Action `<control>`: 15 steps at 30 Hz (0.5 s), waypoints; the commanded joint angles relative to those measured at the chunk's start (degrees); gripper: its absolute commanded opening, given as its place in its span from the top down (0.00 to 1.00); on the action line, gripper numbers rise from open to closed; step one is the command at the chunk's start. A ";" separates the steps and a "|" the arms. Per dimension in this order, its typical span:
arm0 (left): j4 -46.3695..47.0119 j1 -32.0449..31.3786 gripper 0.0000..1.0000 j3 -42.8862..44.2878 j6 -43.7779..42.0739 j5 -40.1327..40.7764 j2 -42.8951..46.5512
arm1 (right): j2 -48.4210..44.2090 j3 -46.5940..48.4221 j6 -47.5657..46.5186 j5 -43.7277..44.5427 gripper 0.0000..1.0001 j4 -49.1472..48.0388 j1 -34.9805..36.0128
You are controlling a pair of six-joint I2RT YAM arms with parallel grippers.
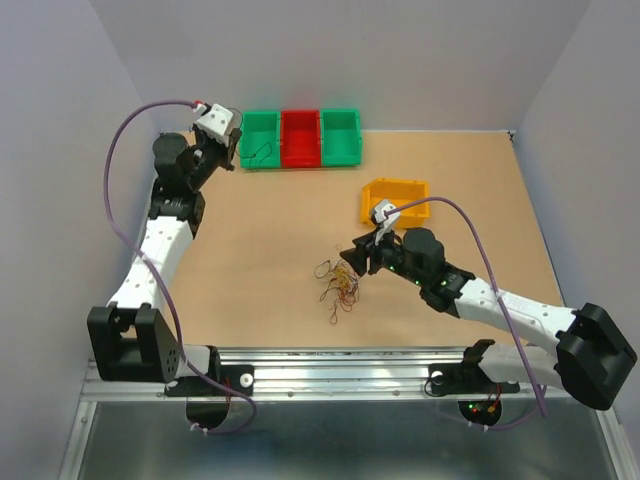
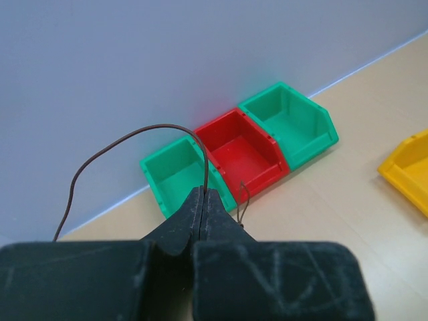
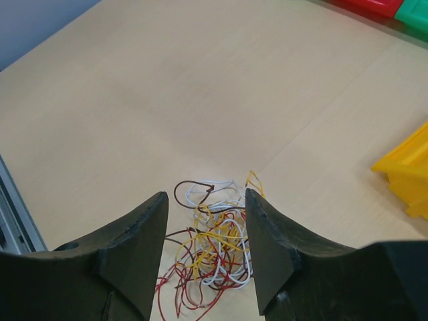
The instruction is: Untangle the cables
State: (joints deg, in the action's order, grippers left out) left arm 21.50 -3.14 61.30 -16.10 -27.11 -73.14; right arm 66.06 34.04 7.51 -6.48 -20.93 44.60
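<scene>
Left gripper pinched shut on one dark brown wire beside the left green bin — probably for a drop there. Right gripper half open, empty, poised over the cables on the table — lined up for a pick.

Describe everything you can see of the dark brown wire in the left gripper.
The dark brown wire is a hair-thin single strand, seemingly bendy insulated wire. The shut left gripper pinches it near one end. One long part arches up and left, then drops behind the gripper's body; a short kinked end pokes out on the right. It hangs in the air by the left green bin.
</scene>
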 commanded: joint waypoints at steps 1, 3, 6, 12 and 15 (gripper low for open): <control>-1.28 -0.29 1.00 9.09 -0.43 -2.15 -8.47 | 0.47 3.58 0.14 1.30 0.45 -6.84 -0.13; -0.58 -0.47 1.00 13.22 -0.60 -1.89 -13.39 | 0.65 3.31 0.31 1.65 0.45 -8.07 -0.13; 0.04 -0.82 1.00 19.46 -1.74 0.04 -18.79 | 1.00 3.05 0.58 2.44 0.45 -9.04 -0.13; -1.45 -1.17 1.00 33.32 -6.40 6.18 -35.19 | 1.96 2.96 0.93 3.75 0.45 -10.45 -0.13; -2.68 -1.87 1.00 38.96 -8.42 8.21 -40.22 | 2.23 3.05 1.02 4.46 0.45 -10.71 -0.21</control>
State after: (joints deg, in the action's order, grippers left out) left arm 18.92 -4.14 93.23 -20.80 -22.57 -111.07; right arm 67.96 34.04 8.01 -3.88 -27.55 44.60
